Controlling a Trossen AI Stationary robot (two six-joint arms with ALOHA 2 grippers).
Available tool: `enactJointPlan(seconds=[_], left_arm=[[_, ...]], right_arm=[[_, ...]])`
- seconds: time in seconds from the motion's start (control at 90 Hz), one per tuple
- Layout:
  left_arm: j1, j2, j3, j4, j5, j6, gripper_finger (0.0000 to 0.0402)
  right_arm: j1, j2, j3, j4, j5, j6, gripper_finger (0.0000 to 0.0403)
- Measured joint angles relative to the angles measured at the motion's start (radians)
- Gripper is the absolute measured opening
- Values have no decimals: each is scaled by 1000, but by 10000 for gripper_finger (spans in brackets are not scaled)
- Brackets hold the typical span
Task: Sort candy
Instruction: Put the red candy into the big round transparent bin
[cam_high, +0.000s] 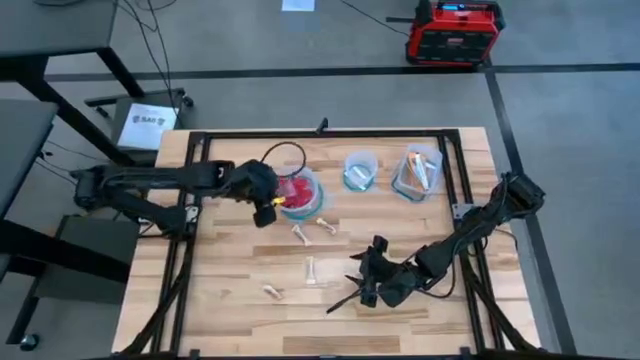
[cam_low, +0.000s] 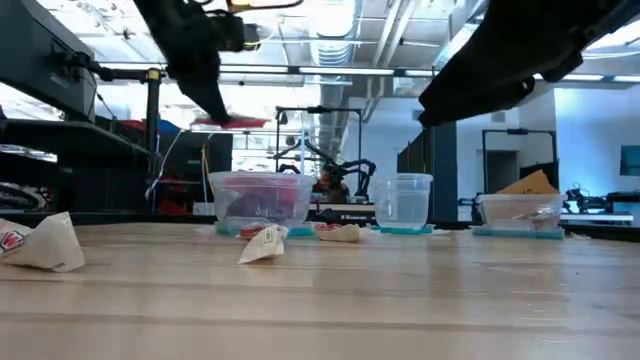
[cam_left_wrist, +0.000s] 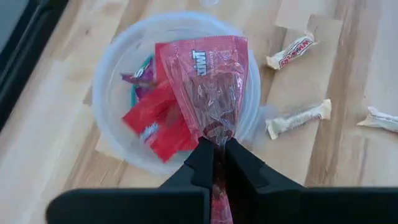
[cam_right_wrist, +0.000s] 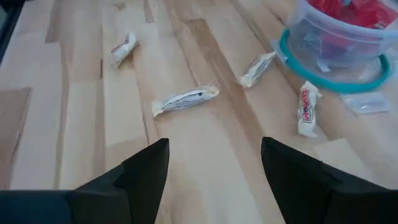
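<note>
My left gripper (cam_left_wrist: 216, 163) is shut on a red candy packet (cam_left_wrist: 205, 81) above a clear blue-rimmed container (cam_left_wrist: 112, 81) that holds red and magenta packets. In the high view this gripper (cam_high: 268, 207) is at the container's (cam_high: 303, 192) left rim. Several pale-wrapped candies lie flat on the wood: two (cam_high: 300, 232) (cam_high: 325, 226) near the container, and two more (cam_high: 310, 268) (cam_high: 272, 291) closer to the front. My right gripper (cam_right_wrist: 214, 168) stands open near the front edge, above bare wood, short of one pale candy (cam_right_wrist: 185, 99). My left gripper pinches the red packet's middle between its two fingers. The fingers come from the table's left, slanting down. The packet reaches out ahead of the fingers, lifted clear over the container's opening (cam_low: 235, 122).
Two more clear containers (cam_high: 358, 170) (cam_high: 418, 172) stand to the right of the first along the table's far side; the rightmost holds pale wrappers. Black frame rails run along the table's edges. Open wood lies between the loose candies and the front edge.
</note>
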Motion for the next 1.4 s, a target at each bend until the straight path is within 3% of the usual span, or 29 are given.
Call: enactJointPlan(seconds=[0.344, 0.656, 0.956, 1.4], left_arm=[[105, 142, 0, 32, 88, 113, 0], [138, 145, 0, 16, 87, 135, 0], [144, 146, 35, 135, 87, 201, 0], [185, 325, 31, 157, 90, 267, 14]], right_arm=[[-22, 0, -36, 36, -23, 0, 240], [-58, 0, -111, 156, -93, 34, 240], [-69, 0, -112, 160, -101, 34, 240], [-69, 0, -112, 171, -126, 36, 240]])
